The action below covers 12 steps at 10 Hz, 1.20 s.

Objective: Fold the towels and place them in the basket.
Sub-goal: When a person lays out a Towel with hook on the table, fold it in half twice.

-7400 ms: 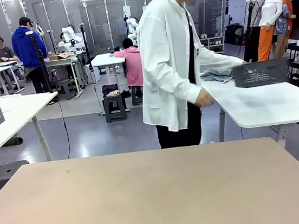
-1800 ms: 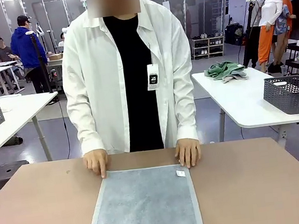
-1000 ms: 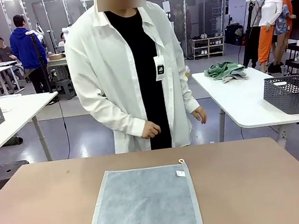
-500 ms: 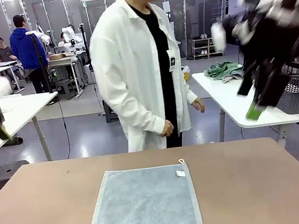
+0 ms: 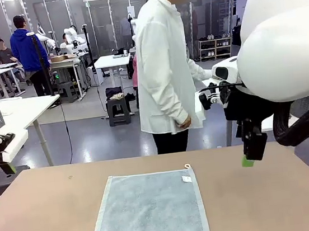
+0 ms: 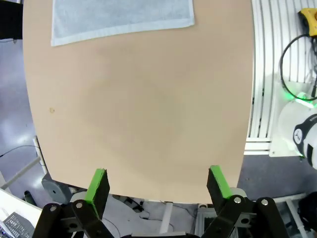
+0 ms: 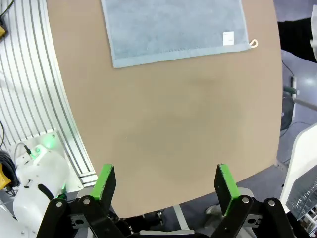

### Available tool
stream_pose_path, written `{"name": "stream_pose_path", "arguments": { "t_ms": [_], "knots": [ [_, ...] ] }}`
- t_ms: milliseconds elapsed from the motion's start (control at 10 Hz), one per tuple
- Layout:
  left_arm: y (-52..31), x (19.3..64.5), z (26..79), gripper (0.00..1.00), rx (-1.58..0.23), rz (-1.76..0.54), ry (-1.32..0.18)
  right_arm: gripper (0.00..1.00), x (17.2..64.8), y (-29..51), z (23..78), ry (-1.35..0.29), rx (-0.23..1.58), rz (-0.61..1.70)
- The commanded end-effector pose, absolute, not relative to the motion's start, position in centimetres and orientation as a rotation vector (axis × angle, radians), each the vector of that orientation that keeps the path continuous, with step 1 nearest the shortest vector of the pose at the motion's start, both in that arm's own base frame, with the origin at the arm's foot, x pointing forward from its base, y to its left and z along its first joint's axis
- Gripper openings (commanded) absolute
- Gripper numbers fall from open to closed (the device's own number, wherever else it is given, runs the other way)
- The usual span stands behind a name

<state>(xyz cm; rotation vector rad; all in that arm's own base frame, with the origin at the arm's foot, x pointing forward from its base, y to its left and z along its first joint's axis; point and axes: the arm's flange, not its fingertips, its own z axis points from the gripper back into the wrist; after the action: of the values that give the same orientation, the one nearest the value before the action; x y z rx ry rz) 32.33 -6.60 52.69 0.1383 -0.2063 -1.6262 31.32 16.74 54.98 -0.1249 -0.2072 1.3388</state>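
Our left fingers (image 6: 97, 186) and right fingers (image 7: 105, 183) are standing spread wide, grasping nothing, hovering clear of the surface (image 5: 267, 203). One towel (image 5: 149, 209) is lying flat and unfolded midway across it. Beyond the far edge a person (image 5: 163, 69) is standing side-on.

A glossy grey floor (image 5: 90, 140) runs back to glass partitions (image 5: 100, 20), with white tables (image 5: 27, 110) at the left and in the middle (a dark stool (image 5: 118, 113) stands before the middle one).
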Motion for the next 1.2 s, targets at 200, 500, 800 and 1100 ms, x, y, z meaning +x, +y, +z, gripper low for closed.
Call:
{"name": "stream_pose_path", "arguments": {
  "t_ms": [200, 500, 800, 1100],
  "knots": [
    [-6.9, 32.4, 53.0, 1.00, 0.117, -1.614, -0.189, 1.00, 31.2, 16.5, 55.7, -0.218, -0.128, 1.326],
    [-8.6, 31.2, 51.0, 1.00, 0.150, -1.659, -0.203, 1.00, 30.8, 17.6, 54.6, -0.206, -0.166, 1.377],
    [-13.7, 29.9, 43.5, 1.00, 0.122, -1.702, -0.217, 1.00, 29.4, 19.9, 48.9, -0.211, -0.146, 1.404],
    [-19.1, 28.6, 35.5, 1.00, 0.045, -1.731, -0.201, 1.00, 28.7, 22.5, 41.8, -0.181, -0.030, 1.393]
  ]
}}
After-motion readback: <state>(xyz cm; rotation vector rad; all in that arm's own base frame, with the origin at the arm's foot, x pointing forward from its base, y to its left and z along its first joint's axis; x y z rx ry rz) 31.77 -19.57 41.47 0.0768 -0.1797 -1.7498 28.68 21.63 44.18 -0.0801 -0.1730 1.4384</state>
